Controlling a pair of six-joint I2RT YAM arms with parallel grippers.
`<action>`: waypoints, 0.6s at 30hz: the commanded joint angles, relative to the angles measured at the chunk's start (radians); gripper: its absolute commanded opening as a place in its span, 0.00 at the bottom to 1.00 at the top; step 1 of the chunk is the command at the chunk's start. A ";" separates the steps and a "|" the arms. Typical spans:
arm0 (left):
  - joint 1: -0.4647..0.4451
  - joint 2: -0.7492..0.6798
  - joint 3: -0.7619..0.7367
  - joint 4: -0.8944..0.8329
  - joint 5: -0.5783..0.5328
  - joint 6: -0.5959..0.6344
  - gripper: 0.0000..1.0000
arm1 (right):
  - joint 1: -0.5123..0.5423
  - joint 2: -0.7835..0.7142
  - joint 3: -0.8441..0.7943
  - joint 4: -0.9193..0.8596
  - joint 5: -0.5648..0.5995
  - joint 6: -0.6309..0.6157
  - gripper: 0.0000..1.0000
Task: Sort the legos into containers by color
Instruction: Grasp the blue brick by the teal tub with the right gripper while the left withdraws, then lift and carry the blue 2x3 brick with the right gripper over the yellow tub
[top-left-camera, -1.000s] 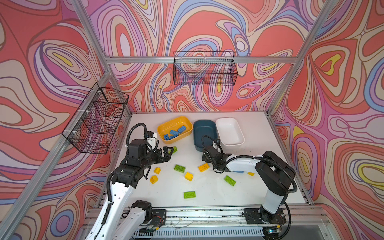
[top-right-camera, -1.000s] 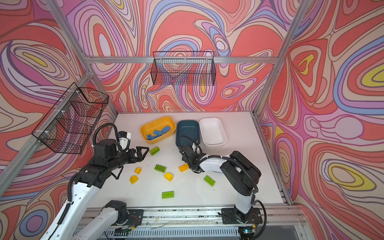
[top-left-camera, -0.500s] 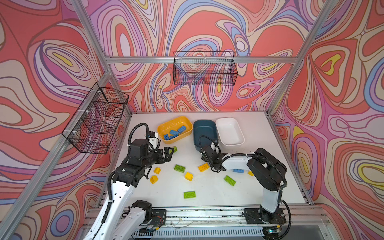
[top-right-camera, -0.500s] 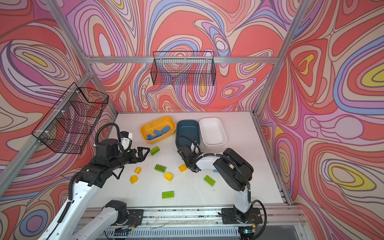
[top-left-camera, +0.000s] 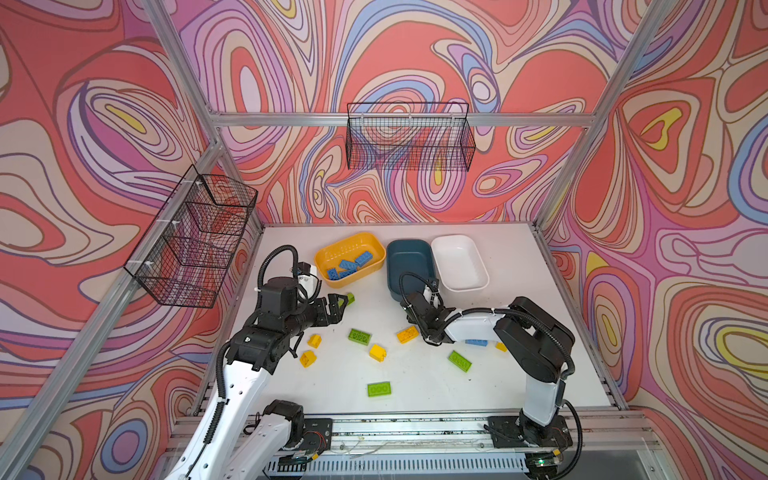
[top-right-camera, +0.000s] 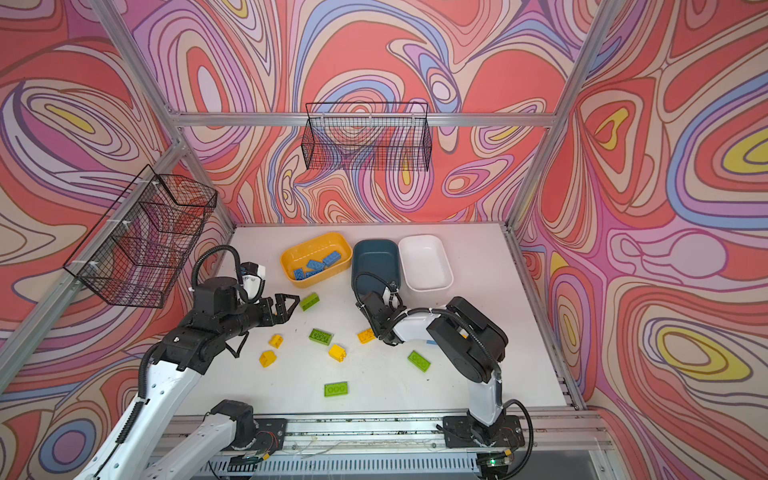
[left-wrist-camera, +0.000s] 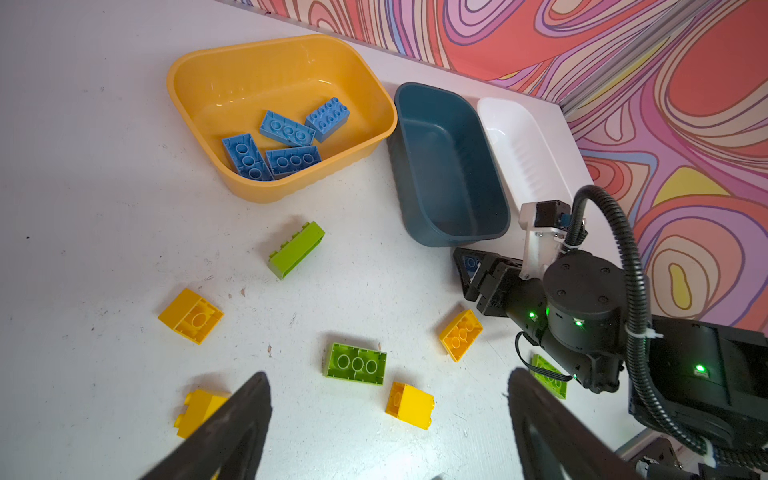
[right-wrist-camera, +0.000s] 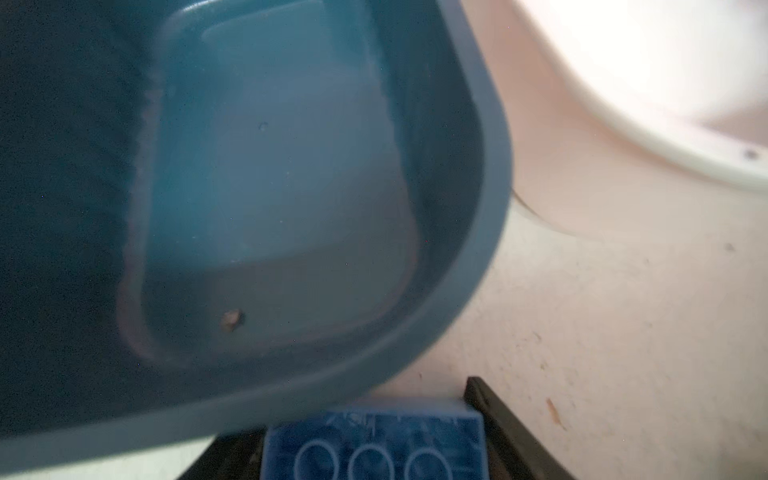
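- My right gripper hung just beside the near end of the teal tub, fingers pressed to both ends of a blue brick.
- My left gripper stood wide open, holding nothing, high above the table.
- The brick looked light, rigid and slick; its flat side walls seemed the best hold, not the studded top.
- The right wrist view showed the held brick's hollow underside; both top views hid it. The left wrist view showed four blue bricks in the yellow tub.
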 joint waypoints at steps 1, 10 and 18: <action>-0.006 -0.002 0.006 -0.023 -0.019 0.016 0.89 | 0.006 -0.060 -0.048 0.011 -0.015 0.017 0.63; -0.006 0.003 0.006 -0.027 -0.045 0.020 0.89 | 0.006 -0.203 -0.124 0.061 -0.103 -0.037 0.57; -0.006 0.005 0.007 -0.034 -0.064 0.018 0.88 | 0.007 -0.315 -0.186 0.135 -0.267 -0.114 0.57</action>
